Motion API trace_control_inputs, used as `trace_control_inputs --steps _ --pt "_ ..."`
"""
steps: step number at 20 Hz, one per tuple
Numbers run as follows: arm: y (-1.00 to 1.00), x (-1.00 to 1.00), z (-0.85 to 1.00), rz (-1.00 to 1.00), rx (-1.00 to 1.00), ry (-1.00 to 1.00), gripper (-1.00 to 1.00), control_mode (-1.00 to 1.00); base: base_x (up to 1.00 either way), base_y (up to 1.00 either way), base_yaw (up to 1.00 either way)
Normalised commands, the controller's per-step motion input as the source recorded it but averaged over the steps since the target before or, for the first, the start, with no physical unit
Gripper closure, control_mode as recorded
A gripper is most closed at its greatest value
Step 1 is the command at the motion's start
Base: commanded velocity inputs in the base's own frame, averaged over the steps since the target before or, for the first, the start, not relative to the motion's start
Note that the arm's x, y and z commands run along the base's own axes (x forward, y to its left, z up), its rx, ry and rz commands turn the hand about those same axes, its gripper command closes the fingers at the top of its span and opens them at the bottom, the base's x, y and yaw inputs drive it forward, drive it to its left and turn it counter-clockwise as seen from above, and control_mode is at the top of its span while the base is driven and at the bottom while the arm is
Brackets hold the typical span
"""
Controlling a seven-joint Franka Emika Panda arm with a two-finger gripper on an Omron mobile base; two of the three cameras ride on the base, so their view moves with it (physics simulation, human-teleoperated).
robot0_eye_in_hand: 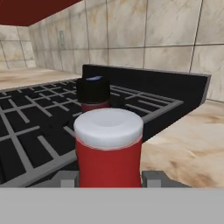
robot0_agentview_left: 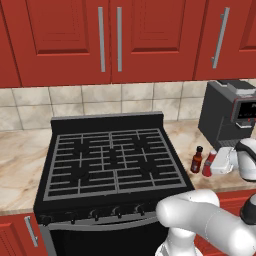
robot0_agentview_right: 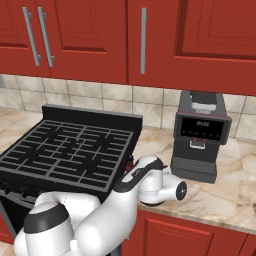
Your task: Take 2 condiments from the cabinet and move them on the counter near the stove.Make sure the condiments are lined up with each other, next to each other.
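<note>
A small dark brown bottle with a black cap and red label (robot0_agentview_left: 197, 160) is seen standing upright on the beige marble-look counter with brown veining (robot0_agentview_left: 20, 165), just beside the right edge of the black gas range with grid grates (robot0_agentview_left: 112, 160). A plain red bottle with a pale cap (robot0_agentview_left: 209, 163) is held upright in the gripper just to its right, the two being close together, possibly touching. In the hand view the red bottle (robot0_eye_in_hand: 108, 148) is directly in front of the brown one (robot0_eye_in_hand: 93, 94). The red wall cabinet with panelled doors and silver bar handles (robot0_agentview_left: 70, 40) is shown closed above.
</note>
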Motion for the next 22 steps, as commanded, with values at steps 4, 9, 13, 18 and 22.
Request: trace_control_inputs --steps 4,9,13,18,22 --pt "0.0 0.0 0.0 0.0 0.0 0.0 1.0 -1.0 0.0 0.0 0.0" --pt "0.0 0.0 0.0 0.0 0.0 0.0 1.0 -1.0 0.0 0.0 0.0" --pt "0.0 0.0 0.03 0.0 0.0 0.0 1.0 -1.0 0.0 0.0 0.0" --pt "0.0 0.0 0.27 0.0 0.0 -0.01 1.0 -1.0 0.0 0.0 0.0" --pt "0.0 0.0 0.21 0.0 0.0 0.0 1.0 -1.0 0.0 0.0 0.0"
